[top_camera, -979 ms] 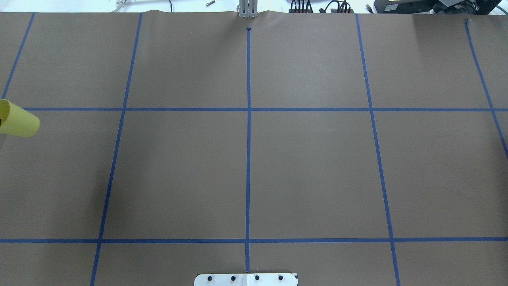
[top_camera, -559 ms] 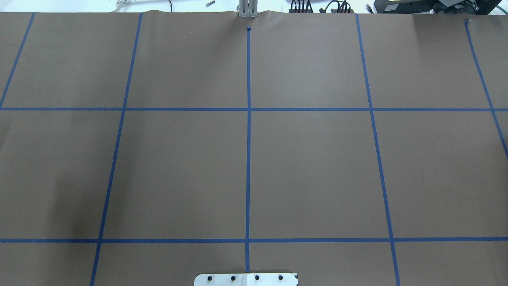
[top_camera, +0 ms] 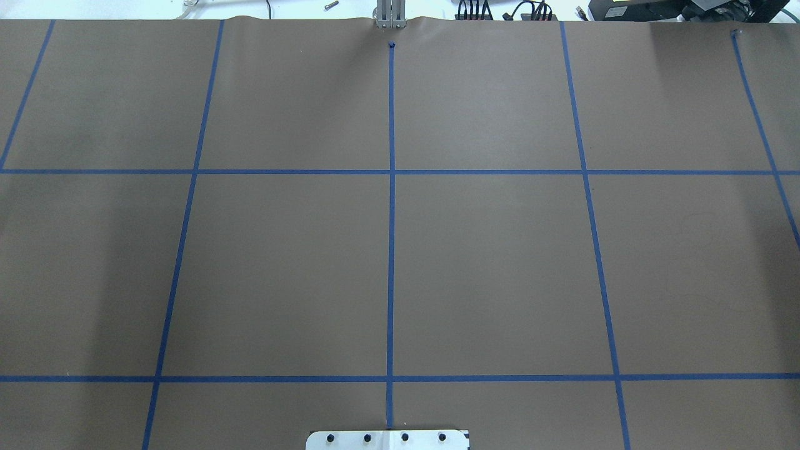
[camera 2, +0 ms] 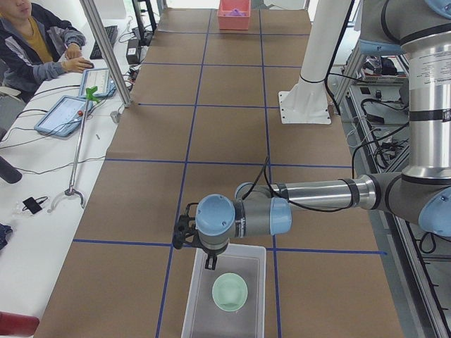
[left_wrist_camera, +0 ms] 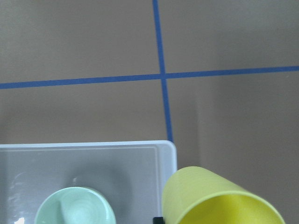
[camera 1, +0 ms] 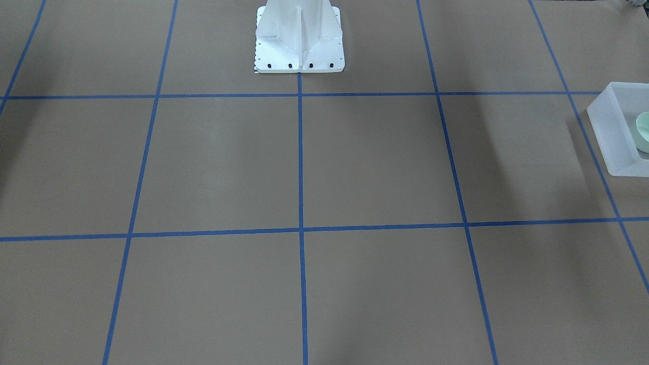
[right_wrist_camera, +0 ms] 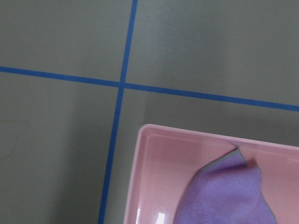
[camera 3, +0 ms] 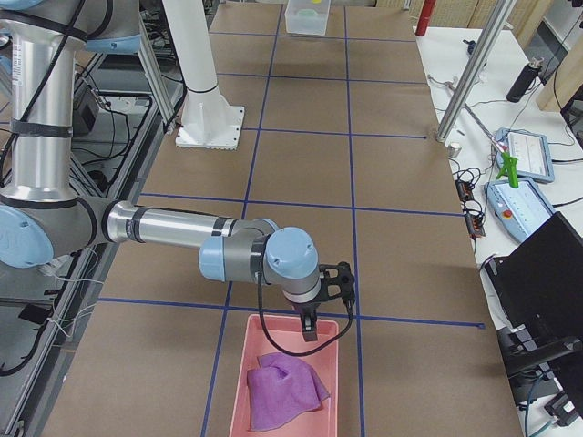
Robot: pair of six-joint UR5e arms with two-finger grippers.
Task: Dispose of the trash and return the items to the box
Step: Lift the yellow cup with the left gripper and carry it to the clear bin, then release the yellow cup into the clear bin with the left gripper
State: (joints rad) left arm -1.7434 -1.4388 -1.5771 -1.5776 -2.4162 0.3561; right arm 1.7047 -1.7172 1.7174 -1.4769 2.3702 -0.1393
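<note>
The frosted box (camera 2: 201, 310) stands at the table's left end and also shows in the front view (camera 1: 611, 134) and the left wrist view (left_wrist_camera: 140, 161). The mint-green bowl (camera 2: 230, 291) sits inside it, and shows in the left wrist view too (left_wrist_camera: 74, 210). My left gripper (camera 2: 189, 236) hovers at the box's far corner and holds a yellow cup (left_wrist_camera: 219, 198), tilted, mouth toward the camera. The wrist hides the cup in the exterior left view. My right gripper (camera 3: 333, 284) hovers over the near rim of a pink bin (camera 3: 273, 337); I cannot tell whether it is open.
A purple cloth (camera 3: 287, 390) lies in the pink bin at the table's right end, also in the right wrist view (right_wrist_camera: 224, 196). The white robot base (camera 1: 299, 38) stands at the table's rear middle. An operator (camera 2: 35, 42) sits beside the table.
In the overhead view the yellow cup at the left edge has moved out of view to the left. Nothing else there has changed.
</note>
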